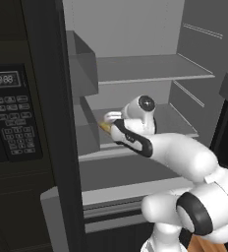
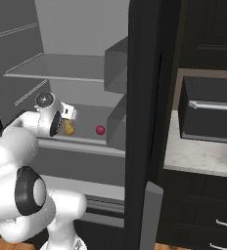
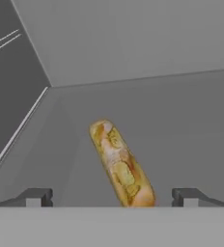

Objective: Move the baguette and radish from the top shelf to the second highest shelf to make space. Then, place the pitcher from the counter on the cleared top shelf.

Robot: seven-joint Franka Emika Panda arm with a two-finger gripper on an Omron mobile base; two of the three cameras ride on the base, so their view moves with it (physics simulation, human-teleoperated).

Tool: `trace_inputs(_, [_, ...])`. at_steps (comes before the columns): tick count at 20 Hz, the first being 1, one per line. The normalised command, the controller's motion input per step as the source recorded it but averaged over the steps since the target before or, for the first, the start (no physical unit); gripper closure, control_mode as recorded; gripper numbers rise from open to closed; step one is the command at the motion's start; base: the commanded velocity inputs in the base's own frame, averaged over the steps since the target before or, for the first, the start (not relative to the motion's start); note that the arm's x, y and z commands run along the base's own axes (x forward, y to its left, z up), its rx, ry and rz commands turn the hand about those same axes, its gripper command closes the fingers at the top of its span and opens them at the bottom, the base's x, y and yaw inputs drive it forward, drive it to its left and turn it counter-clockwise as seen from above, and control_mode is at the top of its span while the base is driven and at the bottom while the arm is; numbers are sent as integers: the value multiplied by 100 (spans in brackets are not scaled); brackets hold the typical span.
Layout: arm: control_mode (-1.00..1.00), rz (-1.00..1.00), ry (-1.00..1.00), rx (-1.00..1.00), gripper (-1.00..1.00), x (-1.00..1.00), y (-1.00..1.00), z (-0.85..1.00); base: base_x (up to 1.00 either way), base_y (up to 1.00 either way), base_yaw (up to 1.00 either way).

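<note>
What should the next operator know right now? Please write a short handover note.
Hand: open, holding nothing, inside the fridge by the baguette.
Baguette: lying flat on the second shelf, between the open fingers.
Radish: on the same shelf, to the baguette's right.
Top shelf: bare.
Done: both foods moved down.
Left: fetch the pitcher from the counter and put it on the top shelf.

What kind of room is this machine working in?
Most likely a kitchen, computer-drawn. The arm reaches into an open fridge where a baguette and radish lie on a shelf; beside it are a microwave keypad and a stone-look counter with drawers.
</note>
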Motion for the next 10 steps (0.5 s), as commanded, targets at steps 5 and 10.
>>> trace_inputs(5, [-100,-13,0,0,-100,-79,-31,15,0,0,0])
trace_inputs(10, [-100,-18,0,0,-100,-74,-69,4,0,0,0])
